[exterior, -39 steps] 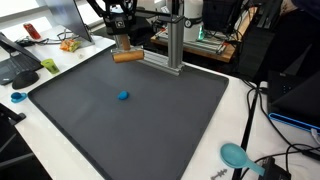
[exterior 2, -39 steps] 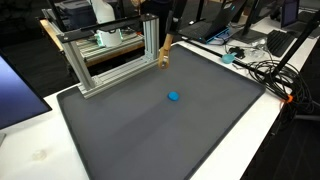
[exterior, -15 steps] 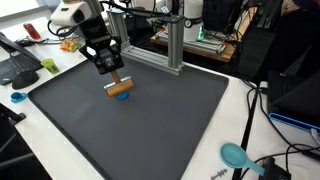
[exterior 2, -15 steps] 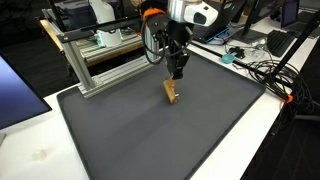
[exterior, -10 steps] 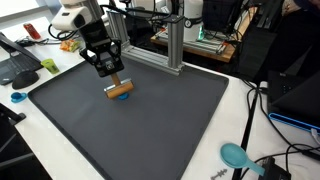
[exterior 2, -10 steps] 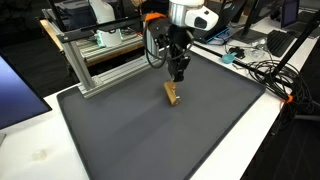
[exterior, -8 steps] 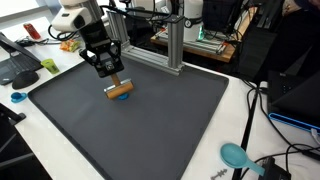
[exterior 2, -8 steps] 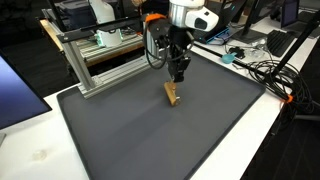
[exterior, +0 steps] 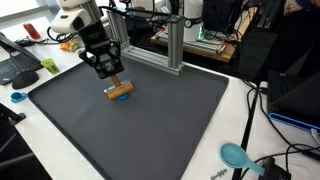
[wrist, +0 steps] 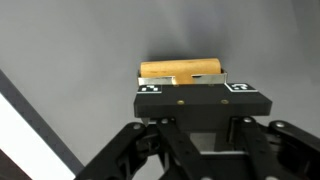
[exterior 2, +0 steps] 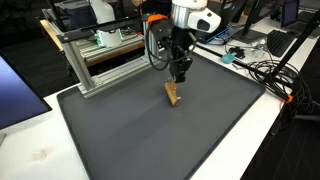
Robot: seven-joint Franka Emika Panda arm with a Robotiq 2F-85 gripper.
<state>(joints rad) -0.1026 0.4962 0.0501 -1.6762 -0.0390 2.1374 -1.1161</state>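
Plainly, two checkered tags on the tool, wooden roller within.

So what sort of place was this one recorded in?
Probably a robotics lab or office workbench: an aluminium extrusion frame, tangled cables and monitors surround the dark mat on a white table.

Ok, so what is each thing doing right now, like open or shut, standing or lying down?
black mat: lying flat.
hand: shut on the wooden roller.
wooden roller: gripped, lying sideways, low over the black mat.
metal frame: standing upright at the black mat's edge.
teal scoop: lying down, off the black mat.
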